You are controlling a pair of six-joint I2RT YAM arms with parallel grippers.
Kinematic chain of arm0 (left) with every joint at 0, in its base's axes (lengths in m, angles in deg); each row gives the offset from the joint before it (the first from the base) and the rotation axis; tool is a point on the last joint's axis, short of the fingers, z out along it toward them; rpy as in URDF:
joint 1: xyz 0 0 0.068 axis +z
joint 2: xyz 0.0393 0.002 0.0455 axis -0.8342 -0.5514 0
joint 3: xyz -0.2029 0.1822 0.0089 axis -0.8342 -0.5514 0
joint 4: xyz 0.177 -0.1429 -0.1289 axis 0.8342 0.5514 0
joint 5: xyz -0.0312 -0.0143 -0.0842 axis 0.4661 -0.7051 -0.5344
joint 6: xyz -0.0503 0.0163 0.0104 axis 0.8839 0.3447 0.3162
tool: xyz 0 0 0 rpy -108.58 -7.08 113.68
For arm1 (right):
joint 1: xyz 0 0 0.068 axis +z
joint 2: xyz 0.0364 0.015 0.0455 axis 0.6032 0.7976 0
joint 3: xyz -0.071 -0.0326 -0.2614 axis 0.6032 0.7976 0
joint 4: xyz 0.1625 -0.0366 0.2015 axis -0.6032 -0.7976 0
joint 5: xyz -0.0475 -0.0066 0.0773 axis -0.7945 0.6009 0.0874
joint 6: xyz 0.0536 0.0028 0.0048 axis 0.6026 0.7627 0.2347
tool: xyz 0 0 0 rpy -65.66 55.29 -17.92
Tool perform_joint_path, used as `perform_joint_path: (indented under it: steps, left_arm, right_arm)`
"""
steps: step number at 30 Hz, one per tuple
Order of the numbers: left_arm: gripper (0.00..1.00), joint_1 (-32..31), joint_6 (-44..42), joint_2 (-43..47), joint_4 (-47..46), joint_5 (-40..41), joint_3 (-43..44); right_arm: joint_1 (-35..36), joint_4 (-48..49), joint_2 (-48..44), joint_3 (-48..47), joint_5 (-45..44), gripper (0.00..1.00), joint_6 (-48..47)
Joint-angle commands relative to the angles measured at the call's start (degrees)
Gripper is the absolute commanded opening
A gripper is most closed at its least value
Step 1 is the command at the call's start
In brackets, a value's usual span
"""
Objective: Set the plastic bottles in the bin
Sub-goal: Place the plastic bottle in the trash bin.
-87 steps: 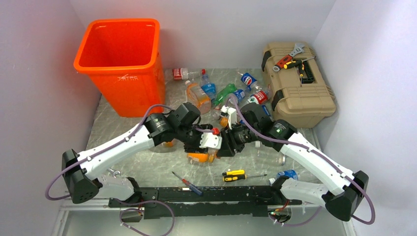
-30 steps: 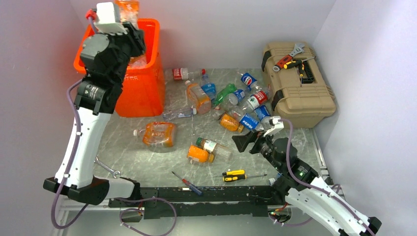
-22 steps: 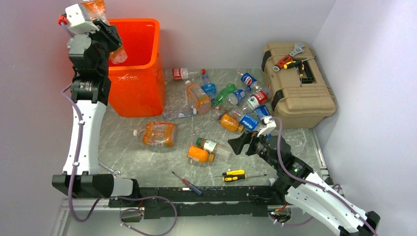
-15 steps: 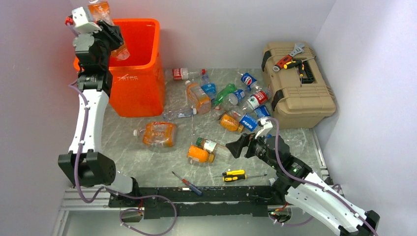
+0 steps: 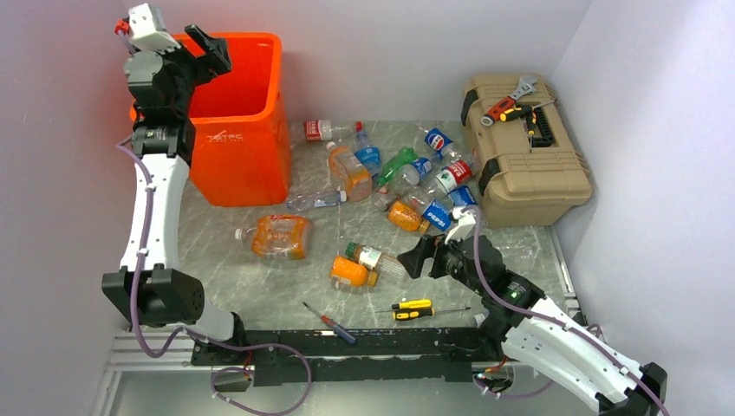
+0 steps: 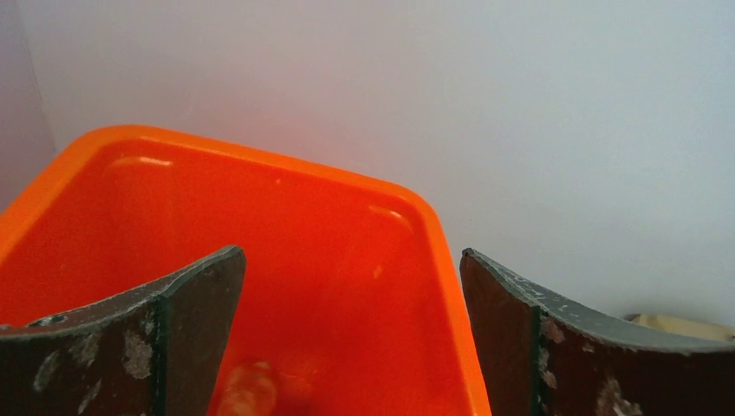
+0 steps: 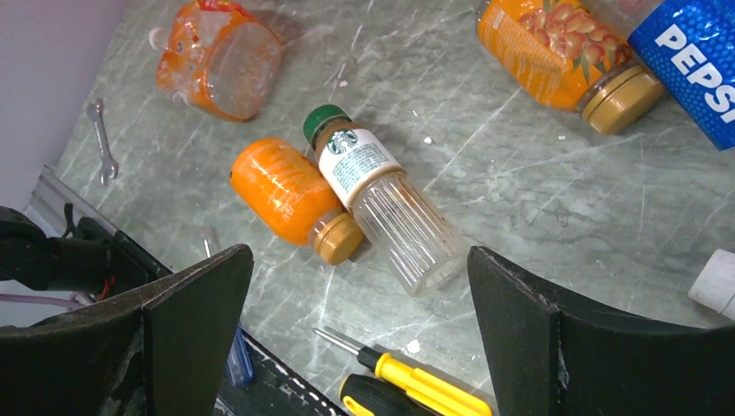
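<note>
Left gripper [image 5: 206, 48] stands high over the mouth of the tall bright-orange plastic bin [image 5: 243, 130], jaws wide apart with nothing between them. In the left wrist view a blurred orange shape lies at the bin floor, possibly a bottle, but this cannot be confirmed. Right gripper [image 7: 357, 253] hovers low over the grey marble-patterned table [image 5: 260, 286], jaws also wide apart and empty, above a clear ribbed green-capped bottle [image 7: 381, 204] lying against a small orange-wrapped bottle [image 7: 286, 195]. A large crumpled orange-labelled bottle [image 5: 279, 236] lies apart to the left, and the remaining plastic bottles [image 5: 407, 173] are heaped between the bin and the tan toolbox [image 5: 524, 147]. Hazards, as judged: the two touching bottles may both be caught, or one squeezed out sideways. The round ribbed body may roll under a one-sided touch. The yellow-handled screwdriver [image 7: 416, 394] lies near enough to be snagged.
</note>
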Motion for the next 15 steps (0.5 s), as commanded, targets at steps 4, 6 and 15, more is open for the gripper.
perform_joint_path:
  steps: [4, 6, 15]
  left_arm:
    - [1.00, -5.4, -3.6, 8.4, 12.6, -5.7, 9.7]
    - [1.00, -11.6, -7.1, 8.9, 20.3, -3.8, 12.1]
    - [0.99, -32.0, -13.7, 16.8, 34.3, 5.4, -6.3]
  right_arm:
    - [0.2, -0.3, 0.5, -5.7, -0.6, 1.00, -3.8]
    - [0.1, -1.3, 1.4, -7.1, -1.6, 1.00, -4.5]
    - [0.2, -4.9, 9.8, -10.5, -9.3, 0.99, -5.1]
